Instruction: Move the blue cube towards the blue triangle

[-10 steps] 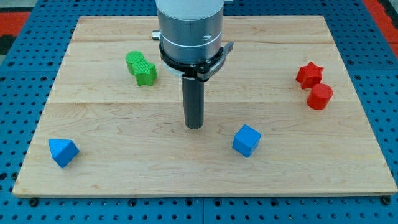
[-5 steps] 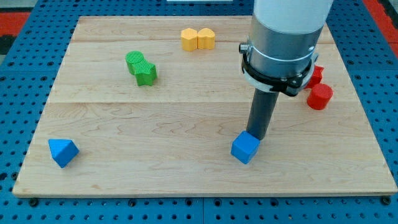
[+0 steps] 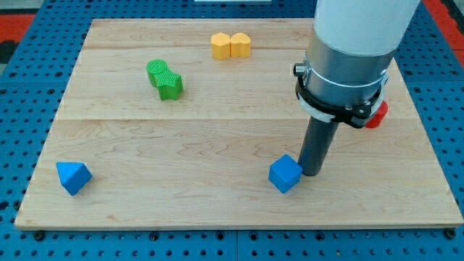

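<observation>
The blue cube [image 3: 285,174] sits on the wooden board near the view's bottom, right of centre. My tip [image 3: 312,172] stands right against the cube's right side. The blue triangle [image 3: 73,177] lies at the board's bottom left corner, far to the left of the cube.
Two green blocks [image 3: 165,78] lie together at the upper left. Two yellow blocks [image 3: 230,45] sit side by side near the top edge. A red block [image 3: 378,114] peeks out behind the arm at the right. The board's bottom edge [image 3: 232,223] runs close below the cube.
The arm swung from the board's middle to the right and came to the cube's right side. The blue cube has shifted slightly toward the board's bottom edge.
</observation>
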